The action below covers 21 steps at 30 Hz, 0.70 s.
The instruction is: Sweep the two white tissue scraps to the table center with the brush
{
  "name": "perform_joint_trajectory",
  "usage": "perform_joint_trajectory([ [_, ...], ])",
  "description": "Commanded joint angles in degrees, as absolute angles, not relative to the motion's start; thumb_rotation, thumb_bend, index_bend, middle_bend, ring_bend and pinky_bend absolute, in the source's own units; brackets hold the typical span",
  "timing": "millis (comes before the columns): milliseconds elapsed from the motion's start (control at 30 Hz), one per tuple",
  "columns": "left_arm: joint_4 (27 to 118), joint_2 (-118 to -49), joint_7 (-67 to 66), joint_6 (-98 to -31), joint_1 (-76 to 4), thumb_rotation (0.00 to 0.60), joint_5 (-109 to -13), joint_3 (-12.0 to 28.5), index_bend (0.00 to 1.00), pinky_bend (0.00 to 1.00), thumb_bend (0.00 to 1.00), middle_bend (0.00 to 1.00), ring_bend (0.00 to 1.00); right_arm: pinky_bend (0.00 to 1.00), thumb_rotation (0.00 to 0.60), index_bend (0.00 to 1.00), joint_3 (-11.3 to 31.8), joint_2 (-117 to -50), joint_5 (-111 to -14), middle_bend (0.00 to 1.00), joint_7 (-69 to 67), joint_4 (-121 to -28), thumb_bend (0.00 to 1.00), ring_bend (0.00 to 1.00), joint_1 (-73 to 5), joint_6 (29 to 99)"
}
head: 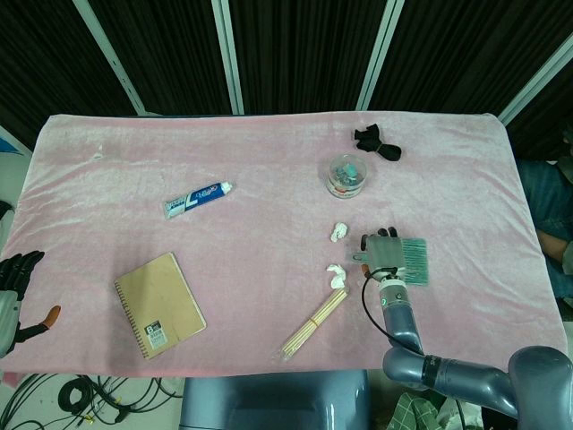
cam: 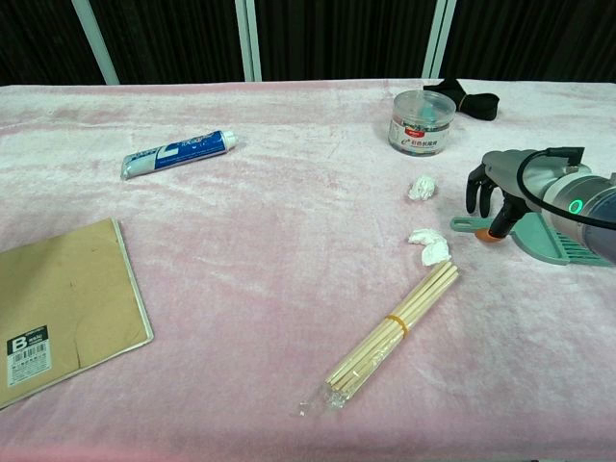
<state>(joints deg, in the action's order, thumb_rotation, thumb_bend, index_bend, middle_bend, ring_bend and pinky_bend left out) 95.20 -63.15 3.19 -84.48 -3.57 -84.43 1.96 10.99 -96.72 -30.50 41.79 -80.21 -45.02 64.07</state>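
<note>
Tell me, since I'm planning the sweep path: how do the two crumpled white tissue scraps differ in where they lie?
The upper tissue scrap lies nearer the round clear plastic jar, apart from everything. The lower tissue scrap looks slightly larger and sits right at the tip of the bundle of wooden sticks. Both are crumpled, white, and left of the teal brush under the right hand.
</note>
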Motion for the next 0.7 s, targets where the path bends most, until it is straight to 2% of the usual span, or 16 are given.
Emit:
perform_joint_trajectory([
  [33,95.20,-63.14,3.18,-84.45,-3.58,0.600,-84.44,1.95,0.08,0.07,0.30,0.09,0.00,0.12,0.600,0.48,10.97,-97.01,-30.77,0.44,41.64,-79.85,0.22,0.20,-44.85,64.03],
  [300,95.22,-63.12,3.22,-84.41,-3.59,0.600,-84.43,1.94,0.08,0.07,0.30,0.09,0.00,0.12,0.600,0.50,11.15,-97.75,-30.97,0.46,41.95,-78.60,0.23,0.22,-44.71,63.48],
  [700,95.24,-63.10,3.29,-84.35,-3.60,0.600,-84.31,1.96,0.08,0.08,0.30,0.09,0.00,0.12,0.600,0.52,12.06,-98.30,-29.76,0.47,42.74,-77.34,0.29,0.22,-44.84,62.08],
])
